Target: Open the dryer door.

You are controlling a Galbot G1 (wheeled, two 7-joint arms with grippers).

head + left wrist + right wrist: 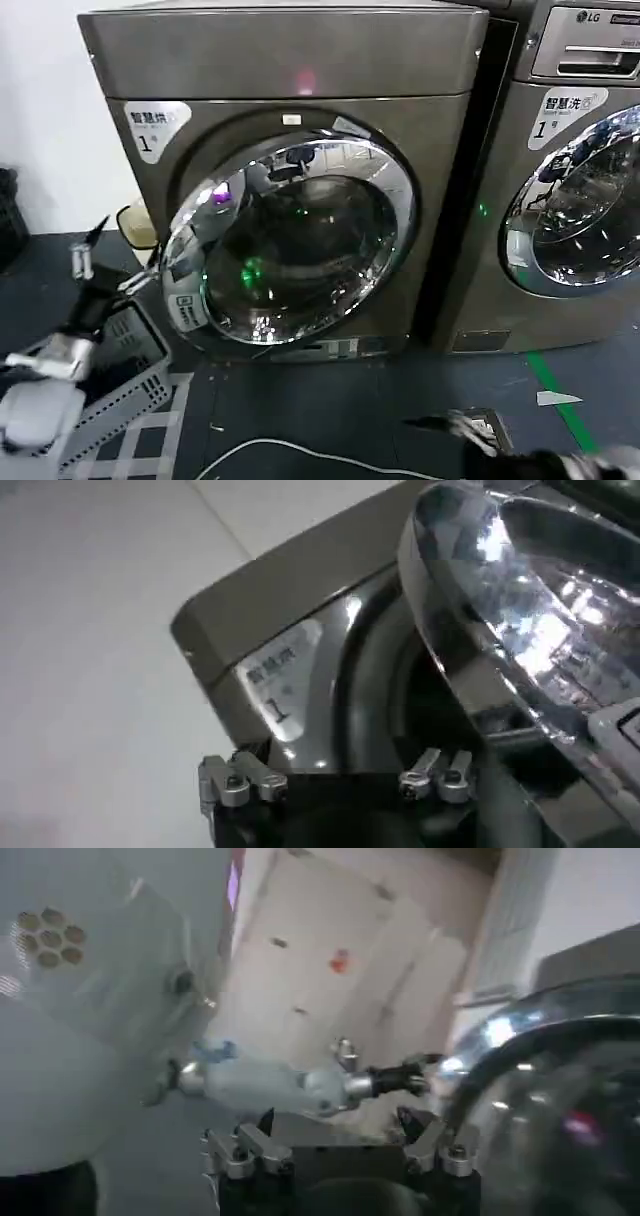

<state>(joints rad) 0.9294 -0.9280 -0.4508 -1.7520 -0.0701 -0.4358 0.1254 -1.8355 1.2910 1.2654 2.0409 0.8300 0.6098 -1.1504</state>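
While dryer door (pixel 290 240) stands ajar, left claw (pixel 100 255) open, empty, beside its edge, right claw (pixel 470 425) low, grip unclear.

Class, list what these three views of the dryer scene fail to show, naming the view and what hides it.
- Dryer door: head view; its chrome ring mirrors the room, so the drum is unreadable.
- Door latch side: left wrist view; the door's edge covers the opening behind.
- Left pincer: head view, too small to tell its opening.
- Right pincer: head view, blurred near the bottom edge.

Right claw (pixel 340 1140) at six o'clock, fingers spread, nothing held. Dryer door (pixel 520 1048) chrome ring at three o'clock. Left claw (pixel 405 1082) near the ring's edge.
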